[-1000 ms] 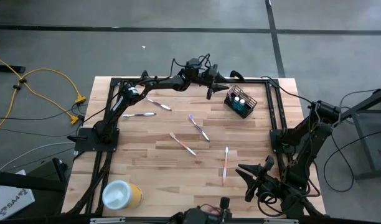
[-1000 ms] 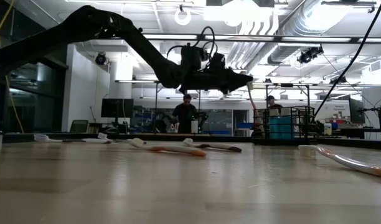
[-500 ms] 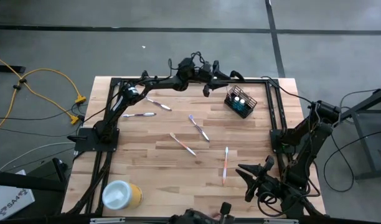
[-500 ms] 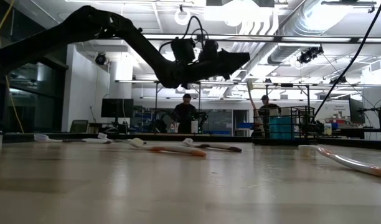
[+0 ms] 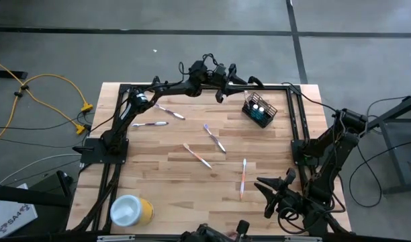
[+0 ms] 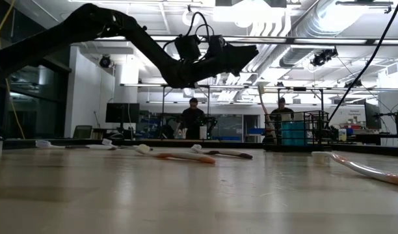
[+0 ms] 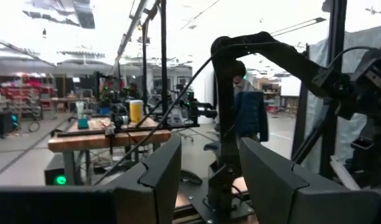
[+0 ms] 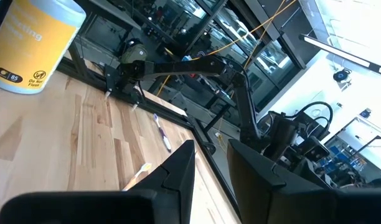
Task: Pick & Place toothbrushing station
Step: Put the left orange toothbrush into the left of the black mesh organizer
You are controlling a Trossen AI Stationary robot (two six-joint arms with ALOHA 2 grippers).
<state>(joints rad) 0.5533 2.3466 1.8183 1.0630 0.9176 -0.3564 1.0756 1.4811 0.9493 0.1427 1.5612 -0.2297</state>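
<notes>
Now the left gripper has lifted away from the holder, fingers spread and empty; right gripper idles far off, fingers narrow.

The high view looks straight down on the whole desk, framed wide enough to take in the floor around it. The low view sits at desk-top level, close to the boards, facing level across into the room. Both share the left arm raised at about 12 o'clock of the desk. The left wrist view faces the room past its own fingers; the right wrist view looks across the desk boards toward the left arm.
</notes>
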